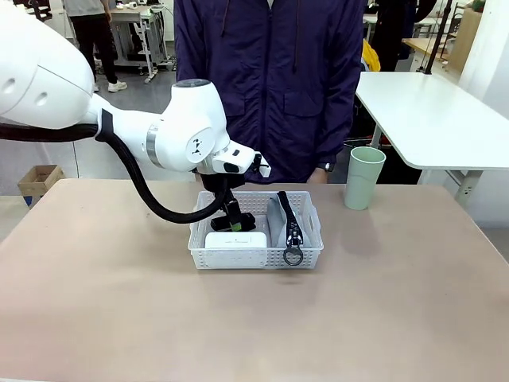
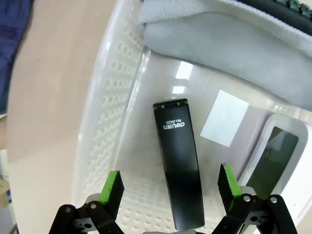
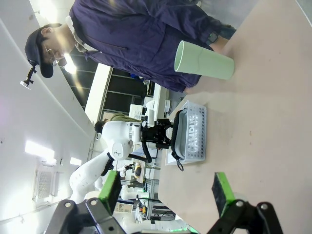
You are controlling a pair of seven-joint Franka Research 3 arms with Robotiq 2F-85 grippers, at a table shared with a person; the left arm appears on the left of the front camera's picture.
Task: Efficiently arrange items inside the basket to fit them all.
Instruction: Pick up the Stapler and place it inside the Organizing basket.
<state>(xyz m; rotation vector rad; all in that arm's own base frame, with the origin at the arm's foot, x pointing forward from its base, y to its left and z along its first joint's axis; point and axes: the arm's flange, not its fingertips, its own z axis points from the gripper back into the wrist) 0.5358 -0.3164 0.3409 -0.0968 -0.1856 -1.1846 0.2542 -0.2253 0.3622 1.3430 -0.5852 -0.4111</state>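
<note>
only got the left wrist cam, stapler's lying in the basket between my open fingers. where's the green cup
Observer: The pale green cup stands upright on the table, outside the basket, beyond its right end on the person's side.
Operator: is the right arm free to fetch it
Observer: The right gripper is open, with nothing between its pads.
Operator: anything sticking out of the basket
Observer: The ring on the strap of the grey pouch hangs over the basket's near wall.
</note>
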